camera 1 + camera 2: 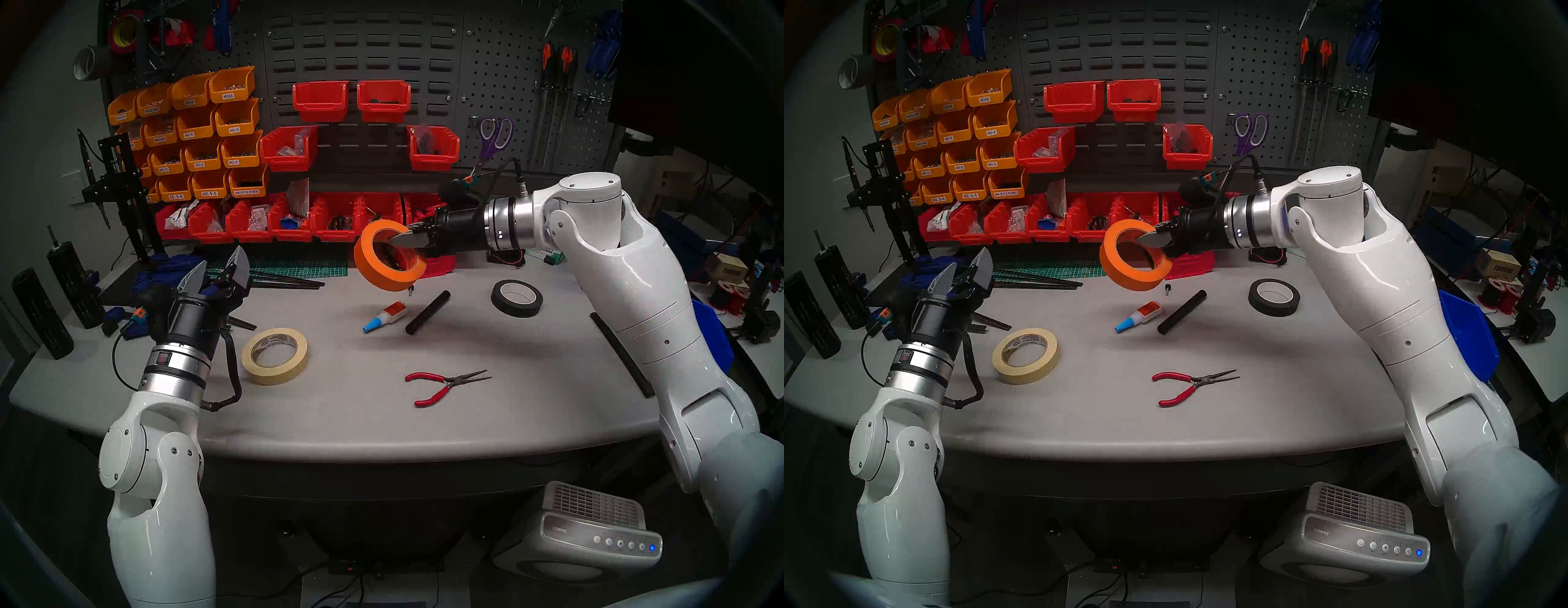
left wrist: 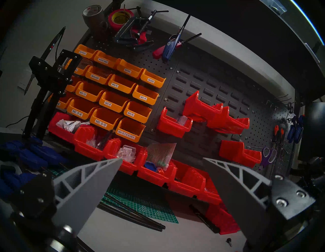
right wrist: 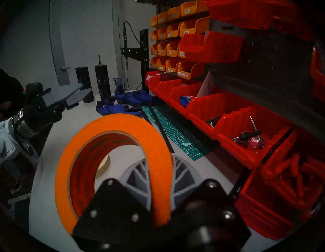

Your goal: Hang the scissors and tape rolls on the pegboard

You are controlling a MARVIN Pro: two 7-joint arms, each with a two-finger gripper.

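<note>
My right gripper [image 1: 403,240] is shut on the rim of the orange tape roll [image 1: 388,263] and holds it in the air in front of the red bins; the right wrist view shows the roll [image 3: 112,158] clamped between the fingers. The cream tape roll [image 1: 275,356] lies flat on the table, just right of my left gripper [image 1: 220,265], which is open and empty, pointing up. The purple-handled scissors [image 1: 494,138] hang on the pegboard [image 1: 509,63] at the back right. They also show in the left wrist view [image 2: 268,154].
Red-handled pliers [image 1: 441,386], a glue bottle [image 1: 386,316], a black rod [image 1: 427,312] and a black tape roll [image 1: 516,298] lie on the grey table [image 1: 360,407]. Red bins [image 1: 297,220] and orange bins [image 1: 199,136] line the back. Blue clamps [image 1: 157,271] lie at left.
</note>
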